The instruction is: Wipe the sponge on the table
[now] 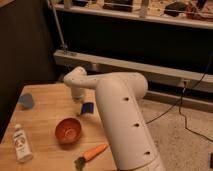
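Note:
The sponge point(88, 108) is a small dark-blue block lying on the light wooden table point(47, 112), near its middle right. My white arm reaches in from the lower right and bends down over the table. The gripper point(78, 98) hangs just left of the sponge and slightly above it, close to the tabletop. Whether it touches the sponge I cannot tell.
An orange bowl point(68, 131) stands in front of the sponge. A pale grey-blue cup point(26, 101) sits at the left edge, with a white bottle point(21, 144) at the front left. A carrot-like orange piece point(94, 151) lies near the front edge. Speckled floor and cables are to the right.

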Robot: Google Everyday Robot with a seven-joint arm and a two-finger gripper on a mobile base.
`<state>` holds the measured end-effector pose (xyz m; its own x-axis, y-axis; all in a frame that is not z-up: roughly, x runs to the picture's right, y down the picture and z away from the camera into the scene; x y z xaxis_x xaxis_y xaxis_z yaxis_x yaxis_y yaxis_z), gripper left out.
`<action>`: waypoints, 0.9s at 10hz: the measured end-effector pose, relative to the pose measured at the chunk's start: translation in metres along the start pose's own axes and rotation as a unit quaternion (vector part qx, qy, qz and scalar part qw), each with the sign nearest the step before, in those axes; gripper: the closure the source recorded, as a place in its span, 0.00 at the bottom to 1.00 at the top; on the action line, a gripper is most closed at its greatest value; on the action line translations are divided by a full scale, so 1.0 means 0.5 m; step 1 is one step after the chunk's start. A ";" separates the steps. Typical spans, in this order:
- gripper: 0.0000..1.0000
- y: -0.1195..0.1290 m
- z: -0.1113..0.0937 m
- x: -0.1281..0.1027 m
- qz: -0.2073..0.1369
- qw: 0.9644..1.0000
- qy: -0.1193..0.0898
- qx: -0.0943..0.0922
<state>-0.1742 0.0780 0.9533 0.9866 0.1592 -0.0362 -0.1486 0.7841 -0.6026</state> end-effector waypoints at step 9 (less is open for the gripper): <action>0.78 -0.178 0.009 0.011 0.035 0.998 0.003 0.046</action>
<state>-0.1557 0.0116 1.0103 0.9740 0.2118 -0.0800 -0.2219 0.8227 -0.5234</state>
